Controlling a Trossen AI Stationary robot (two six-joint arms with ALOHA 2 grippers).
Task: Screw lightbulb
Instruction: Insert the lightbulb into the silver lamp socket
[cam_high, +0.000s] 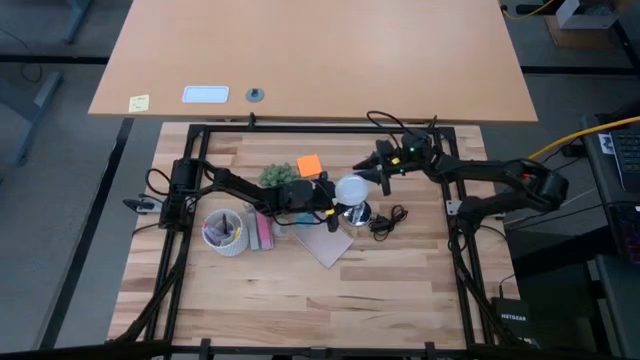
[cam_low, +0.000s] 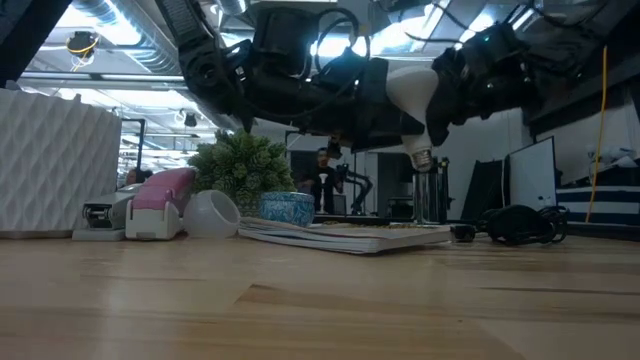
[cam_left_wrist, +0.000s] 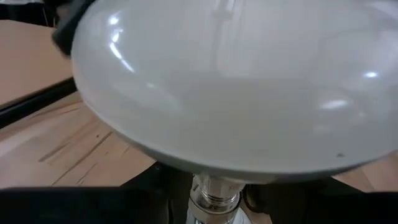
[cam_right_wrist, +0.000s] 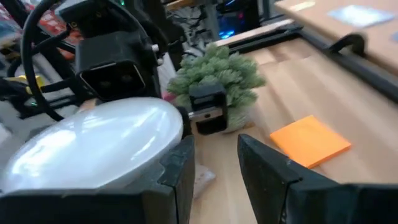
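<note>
Lightbulb (cam_high: 351, 189) in left pincer (cam_high: 335, 193)

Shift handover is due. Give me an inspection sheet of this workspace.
Surface: wooden table, black frame around it.
Job's things: lightbulb held above the silver socket, screw base pointing down, not yet in.
Clutter: small green plant, orange sticky pad, white cup, notebook.
Grippers: left gripper shut on the lightbulb; right gripper open beside it.
Cables: black cord by the socket.
Surroundings: second table behind.
</note>
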